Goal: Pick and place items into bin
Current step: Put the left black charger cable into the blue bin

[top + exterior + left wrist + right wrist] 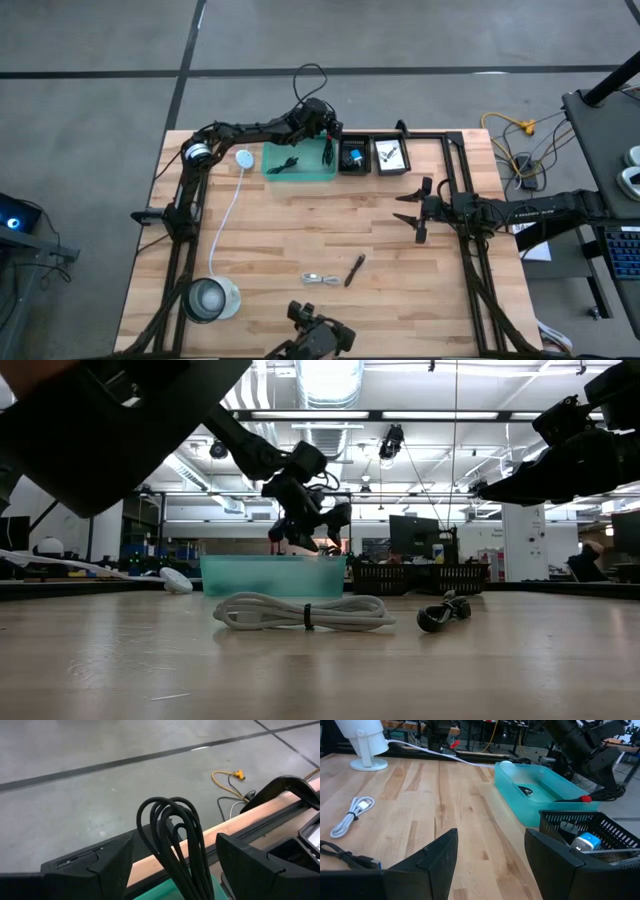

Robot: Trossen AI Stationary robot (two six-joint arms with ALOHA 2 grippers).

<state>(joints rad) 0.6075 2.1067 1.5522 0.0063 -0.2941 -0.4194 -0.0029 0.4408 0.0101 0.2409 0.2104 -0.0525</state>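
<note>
My left gripper (328, 138) hangs over the right end of the teal bin (300, 160) at the table's far edge, part open around a coiled black cable (172, 835) with a red tie (585, 798). Another dark item (525, 791) lies on the bin's floor. My right gripper (415, 215) hovers open right of centre, touching nothing. On the near middle of the table lie a tied silvery-white cable (320, 279) and a short black item (354, 270); both also show in the low view, the cable (305, 612) and the black item (443, 612). My left gripper has the coiled black cable between its two open fingers (115, 865), several strands together. The loops (170, 815) stand out past the fingertips. The bundle is at the bin's right end (570, 795); whether it touches the rim I cannot tell.
Two black mesh baskets (353, 155) (390, 155) stand right of the bin; one holds a blue-and-white object (585, 842). A long white cord with a round disc (244, 158) runs to a round container (210, 298) at the near left corner. Bare wood lies mid-table.
</note>
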